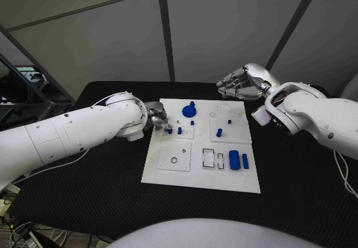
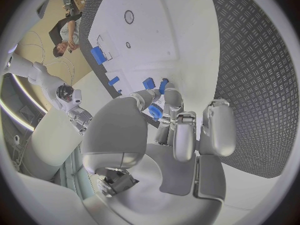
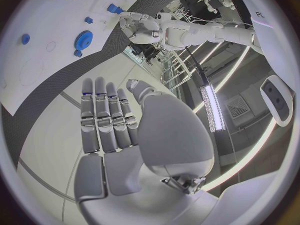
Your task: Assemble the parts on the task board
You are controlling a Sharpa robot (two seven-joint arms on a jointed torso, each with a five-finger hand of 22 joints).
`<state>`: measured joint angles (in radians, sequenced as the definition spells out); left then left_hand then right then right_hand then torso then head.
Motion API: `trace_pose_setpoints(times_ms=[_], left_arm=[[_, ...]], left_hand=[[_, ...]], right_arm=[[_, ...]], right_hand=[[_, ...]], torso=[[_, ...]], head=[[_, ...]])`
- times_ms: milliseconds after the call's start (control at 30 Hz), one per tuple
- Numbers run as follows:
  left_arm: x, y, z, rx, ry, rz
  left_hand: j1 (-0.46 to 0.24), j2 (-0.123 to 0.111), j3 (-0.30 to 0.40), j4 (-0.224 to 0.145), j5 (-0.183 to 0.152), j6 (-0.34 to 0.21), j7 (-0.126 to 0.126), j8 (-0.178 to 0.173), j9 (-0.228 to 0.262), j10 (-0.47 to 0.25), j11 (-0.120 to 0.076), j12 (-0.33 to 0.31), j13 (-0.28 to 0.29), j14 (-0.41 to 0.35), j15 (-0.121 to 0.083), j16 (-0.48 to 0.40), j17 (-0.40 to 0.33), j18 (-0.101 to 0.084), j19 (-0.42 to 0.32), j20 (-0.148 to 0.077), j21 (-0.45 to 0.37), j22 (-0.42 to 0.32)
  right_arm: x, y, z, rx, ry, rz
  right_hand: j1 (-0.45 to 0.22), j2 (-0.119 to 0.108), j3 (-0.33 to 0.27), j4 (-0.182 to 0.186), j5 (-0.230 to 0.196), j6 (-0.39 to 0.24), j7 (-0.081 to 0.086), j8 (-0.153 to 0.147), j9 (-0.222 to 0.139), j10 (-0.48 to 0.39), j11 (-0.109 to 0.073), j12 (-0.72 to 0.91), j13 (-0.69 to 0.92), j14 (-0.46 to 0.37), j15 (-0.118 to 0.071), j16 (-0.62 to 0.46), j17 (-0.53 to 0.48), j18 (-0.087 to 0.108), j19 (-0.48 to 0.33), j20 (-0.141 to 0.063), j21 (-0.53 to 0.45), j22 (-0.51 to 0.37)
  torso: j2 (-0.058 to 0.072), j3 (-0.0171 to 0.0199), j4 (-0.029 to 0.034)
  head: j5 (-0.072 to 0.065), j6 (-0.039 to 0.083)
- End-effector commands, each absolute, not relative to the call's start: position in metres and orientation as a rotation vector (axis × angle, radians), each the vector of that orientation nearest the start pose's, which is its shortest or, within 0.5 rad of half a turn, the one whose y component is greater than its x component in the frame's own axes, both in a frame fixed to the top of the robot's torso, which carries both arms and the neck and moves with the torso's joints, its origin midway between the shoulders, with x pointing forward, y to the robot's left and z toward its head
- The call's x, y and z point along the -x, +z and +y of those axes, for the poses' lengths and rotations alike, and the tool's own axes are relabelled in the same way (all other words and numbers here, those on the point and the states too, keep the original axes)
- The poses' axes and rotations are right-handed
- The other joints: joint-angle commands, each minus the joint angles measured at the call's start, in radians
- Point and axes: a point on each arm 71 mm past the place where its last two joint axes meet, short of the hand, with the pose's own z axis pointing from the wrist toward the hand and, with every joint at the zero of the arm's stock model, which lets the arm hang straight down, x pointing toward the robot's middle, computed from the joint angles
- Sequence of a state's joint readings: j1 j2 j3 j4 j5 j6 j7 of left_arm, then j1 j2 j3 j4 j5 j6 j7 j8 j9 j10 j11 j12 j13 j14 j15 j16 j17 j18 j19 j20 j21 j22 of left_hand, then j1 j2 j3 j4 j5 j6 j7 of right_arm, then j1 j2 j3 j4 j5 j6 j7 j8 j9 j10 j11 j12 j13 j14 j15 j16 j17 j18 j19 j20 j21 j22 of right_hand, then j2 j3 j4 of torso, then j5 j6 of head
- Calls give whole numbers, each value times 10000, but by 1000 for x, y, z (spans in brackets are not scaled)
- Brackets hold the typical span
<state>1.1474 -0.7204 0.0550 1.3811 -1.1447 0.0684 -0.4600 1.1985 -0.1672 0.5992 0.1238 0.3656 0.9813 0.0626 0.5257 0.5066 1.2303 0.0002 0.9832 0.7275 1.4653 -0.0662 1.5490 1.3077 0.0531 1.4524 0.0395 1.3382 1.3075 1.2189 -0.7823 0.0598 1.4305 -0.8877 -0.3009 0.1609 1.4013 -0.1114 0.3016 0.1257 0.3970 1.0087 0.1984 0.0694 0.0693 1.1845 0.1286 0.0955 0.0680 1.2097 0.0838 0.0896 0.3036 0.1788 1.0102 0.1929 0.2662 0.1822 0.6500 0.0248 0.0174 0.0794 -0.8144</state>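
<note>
Left hand down at left edge of white board, fingertips pinching small blue peg just beside two short blue pegs standing on board. Right hand hangs above table past board's far right corner, holding nothing, fingers straight and pressed side by side. Blue gear sits near far edge of board. Blue cylinder and thinner blue bar lie side by side near right edge.

Right hand with straight fingers, task board, blue gear, left hand beyond
</note>
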Motion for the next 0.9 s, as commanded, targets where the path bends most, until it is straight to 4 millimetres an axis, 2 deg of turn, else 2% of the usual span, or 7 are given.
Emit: trace_pose_setpoints(times_ms=[33,433,900], left_arm=[[-505,-225,193,2041,-4626,22220],[-507,-230,189,1986,-4267,22690],[-508,-235,184,1933,-4137,22845]], left_hand=[[86,-37,1258,-1274,40,74,-34,20,17,230,-180,35,-19,952,-76,12,2308,39,64,-3,41,1125],[68,-34,1267,-1263,40,79,-34,15,17,237,-180,24,-28,948,-78,3,2295,43,58,-7,26,1116],[45,-26,1275,-1249,39,81,-34,8,16,244,-180,10,-43,950,-80,8,2303,40,64,-10,35,1123]], right_arm=[[-515,-138,-193,-2611,11306,15557],[-515,-138,-192,-2612,11311,15567],[-515,-138,-192,-2604,11324,15569]], right_hand=[[-70,-2,21,28,26,10,31,15,9,-26,35,49,-11,56,-9,-46,-15,31,66,-8,-33,-16],[-70,-2,21,28,26,10,31,15,9,-26,35,49,-11,56,-9,-46,-15,31,66,-8,-33,-16],[-70,-2,21,28,26,10,31,15,9,-26,35,49,-11,56,-9,-46,-15,31,66,-8,-33,-16]], torso=[[-1,5,4],[0,6,-14],[4,6,-6]], head=[[17,1],[33,-11],[17,-33]])
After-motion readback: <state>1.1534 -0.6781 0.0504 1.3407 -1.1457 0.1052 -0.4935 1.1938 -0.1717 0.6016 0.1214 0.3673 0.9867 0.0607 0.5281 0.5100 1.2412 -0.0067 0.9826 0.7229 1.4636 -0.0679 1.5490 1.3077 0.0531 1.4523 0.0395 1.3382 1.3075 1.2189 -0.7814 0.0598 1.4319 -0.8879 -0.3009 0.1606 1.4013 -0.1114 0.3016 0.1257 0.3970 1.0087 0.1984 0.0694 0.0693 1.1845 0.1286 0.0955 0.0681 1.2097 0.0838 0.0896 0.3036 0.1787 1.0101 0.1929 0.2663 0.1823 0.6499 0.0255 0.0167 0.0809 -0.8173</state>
